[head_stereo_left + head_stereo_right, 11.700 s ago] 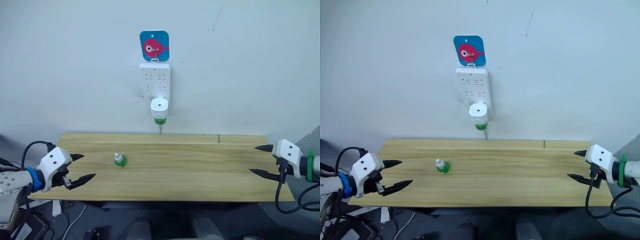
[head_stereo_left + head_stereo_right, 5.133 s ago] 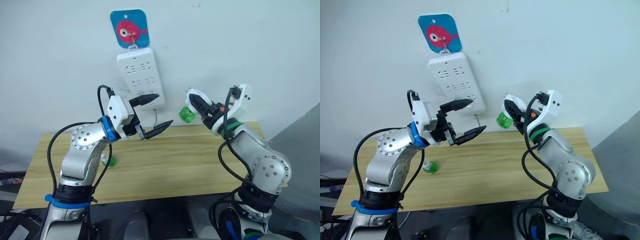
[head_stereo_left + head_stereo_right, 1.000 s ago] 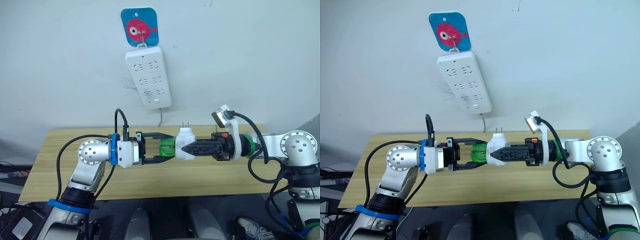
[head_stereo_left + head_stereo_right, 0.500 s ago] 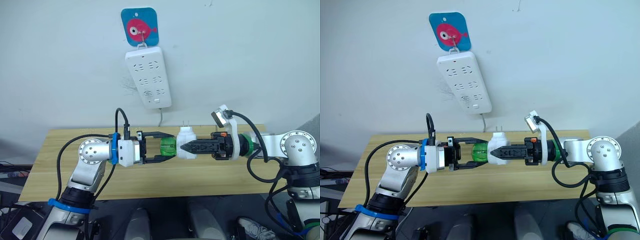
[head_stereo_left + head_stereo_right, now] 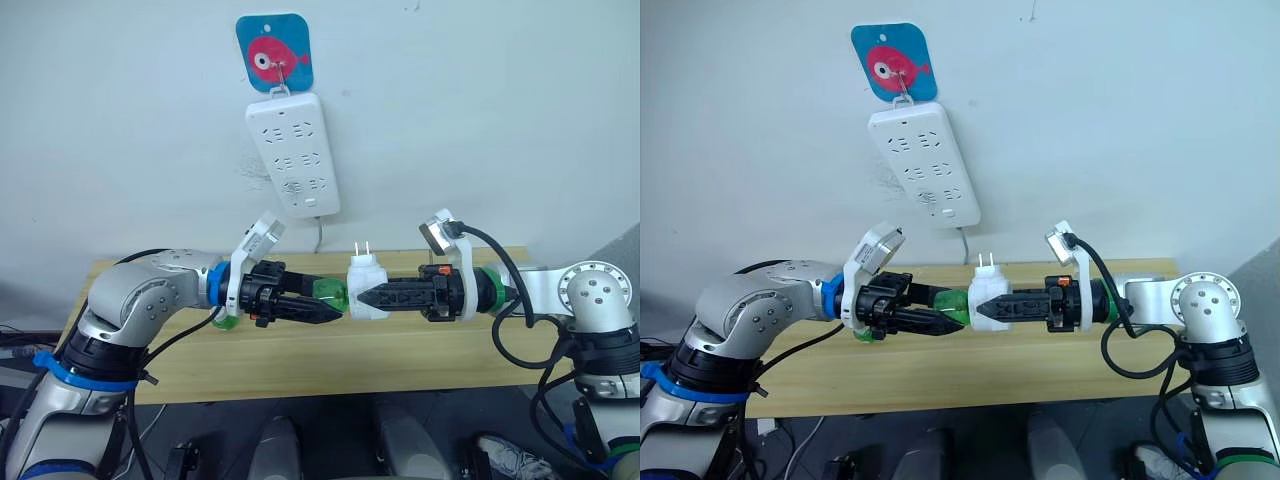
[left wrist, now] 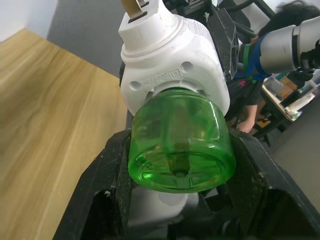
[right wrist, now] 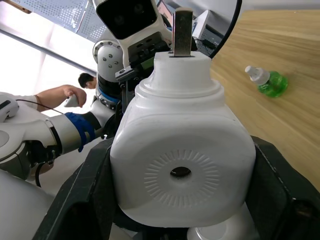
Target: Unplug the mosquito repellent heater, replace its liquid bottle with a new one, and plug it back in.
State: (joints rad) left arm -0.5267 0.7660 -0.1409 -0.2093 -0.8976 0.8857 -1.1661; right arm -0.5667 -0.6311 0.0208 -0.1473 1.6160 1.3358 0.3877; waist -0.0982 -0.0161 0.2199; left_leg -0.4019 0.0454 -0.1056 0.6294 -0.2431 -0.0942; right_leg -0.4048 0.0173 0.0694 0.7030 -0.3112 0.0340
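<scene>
Counting as it sits: one mosquito repellent heater [image 5: 366, 292] is showing mid-frame, with two metal prongs [image 5: 362, 247] sticking up from it. Two green liquid bottles are showing — one green bottle [image 6: 180, 147] sitting in the heater's base, one spare bottle [image 7: 266, 80] standing on the wood at the right of the right wrist view (white cap on). Two grippers are meeting at centre frame: the left gripper [image 5: 322, 313] and the right gripper [image 5: 372, 295]. One white power strip [image 5: 294, 152] is hanging upper centre, under one blue fish hook plate [image 5: 274, 54]. One wooden table [image 5: 300, 350] is running across the lower half. One person [image 7: 55, 95] is standing at the left edge of the right wrist view.
</scene>
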